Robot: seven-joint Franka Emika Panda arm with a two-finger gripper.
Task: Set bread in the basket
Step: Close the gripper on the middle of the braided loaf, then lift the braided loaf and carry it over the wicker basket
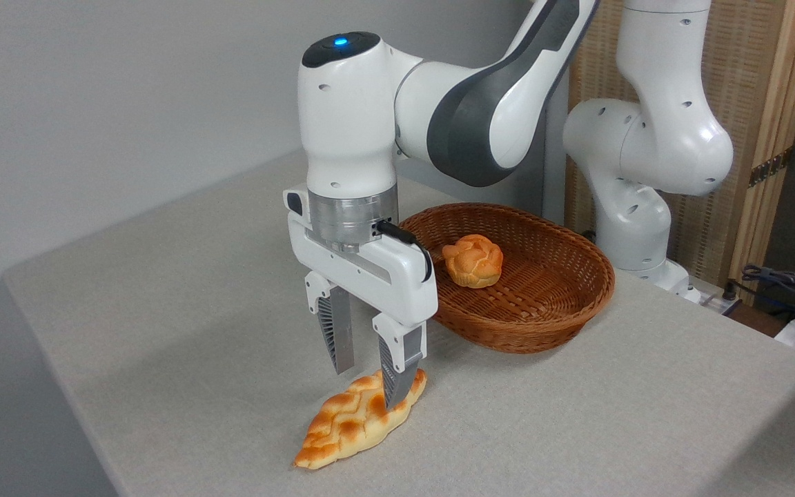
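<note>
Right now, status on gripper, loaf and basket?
Gripper open, straddling loaf's far end. Loaf flat on table, not lifted. Basket behind, holds one small bun. Path between looks clear.

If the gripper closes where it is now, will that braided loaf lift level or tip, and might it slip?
The open gripper straddles the braided loaf near its far end, not its middle, so the long near end would probably sag or tilt. Its surface looks glossy and rounded, so slipping seems possible. It keeps a firm shape on the table, suggesting it is stiff rather than floppy.
</note>
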